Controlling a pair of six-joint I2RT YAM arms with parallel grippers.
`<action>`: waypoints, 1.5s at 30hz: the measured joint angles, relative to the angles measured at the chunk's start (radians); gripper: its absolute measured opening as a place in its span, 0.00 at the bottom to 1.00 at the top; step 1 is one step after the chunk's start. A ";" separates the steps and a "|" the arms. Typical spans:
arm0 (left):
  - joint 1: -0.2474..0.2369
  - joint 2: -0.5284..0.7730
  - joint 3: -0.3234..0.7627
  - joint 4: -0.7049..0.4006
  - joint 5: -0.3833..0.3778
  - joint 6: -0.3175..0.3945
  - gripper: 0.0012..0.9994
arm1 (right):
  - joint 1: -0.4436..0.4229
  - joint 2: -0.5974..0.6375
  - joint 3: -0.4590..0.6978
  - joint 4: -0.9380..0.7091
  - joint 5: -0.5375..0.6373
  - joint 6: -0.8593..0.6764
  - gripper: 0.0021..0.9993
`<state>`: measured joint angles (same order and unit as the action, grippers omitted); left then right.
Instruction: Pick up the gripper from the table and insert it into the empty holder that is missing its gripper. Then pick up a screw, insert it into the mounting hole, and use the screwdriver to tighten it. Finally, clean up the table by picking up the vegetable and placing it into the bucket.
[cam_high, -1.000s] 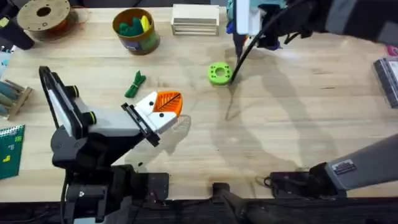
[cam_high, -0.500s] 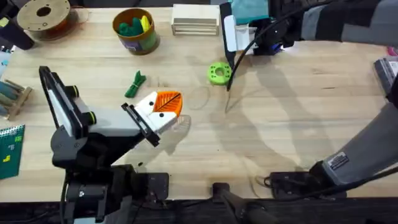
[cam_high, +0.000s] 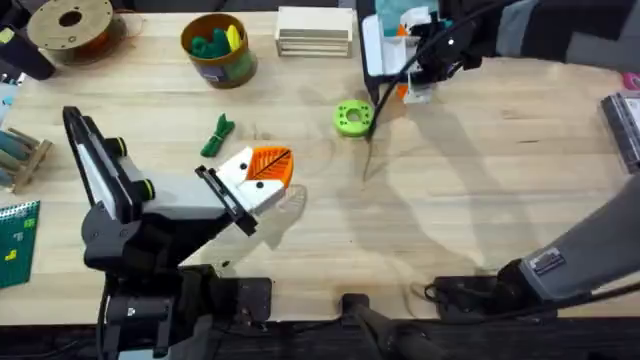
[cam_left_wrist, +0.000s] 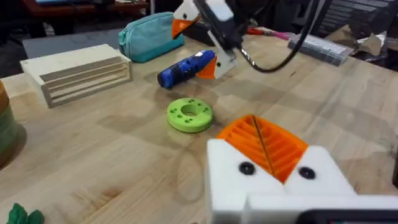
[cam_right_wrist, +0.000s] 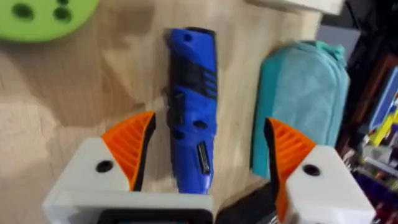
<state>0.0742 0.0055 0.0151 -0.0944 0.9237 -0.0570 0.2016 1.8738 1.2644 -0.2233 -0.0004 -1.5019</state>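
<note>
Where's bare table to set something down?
Free: the wide stretch right of the lime-green ring, toward the near edge. Crowded: far edge, with bucket, wooden rack, teal pouch, screwdriver under the open right gripper.

We see the blue screwdriver lying flat on the wooden table, black band across its body, between two orange-padded white fingers that stand apart on either side of it. The dark-green vegetable lies on the table. The mustard-yellow bucket stands upright near the far edge.
</note>
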 joint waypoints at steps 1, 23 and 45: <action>0.000 0.000 0.000 0.000 0.000 0.000 0.00 | 0.000 -0.012 0.000 -0.002 -0.001 0.027 0.93; 0.000 0.000 0.000 0.000 0.000 0.001 0.02 | 0.000 -0.628 0.000 -0.164 -0.015 1.136 0.94; 0.000 0.000 0.000 0.002 -0.012 0.010 0.99 | -0.002 -0.956 0.001 -0.466 0.166 1.459 0.93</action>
<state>0.0746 0.0052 0.0151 -0.0925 0.9118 -0.0467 0.1997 0.9177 1.2652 -0.6891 0.1658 -0.0433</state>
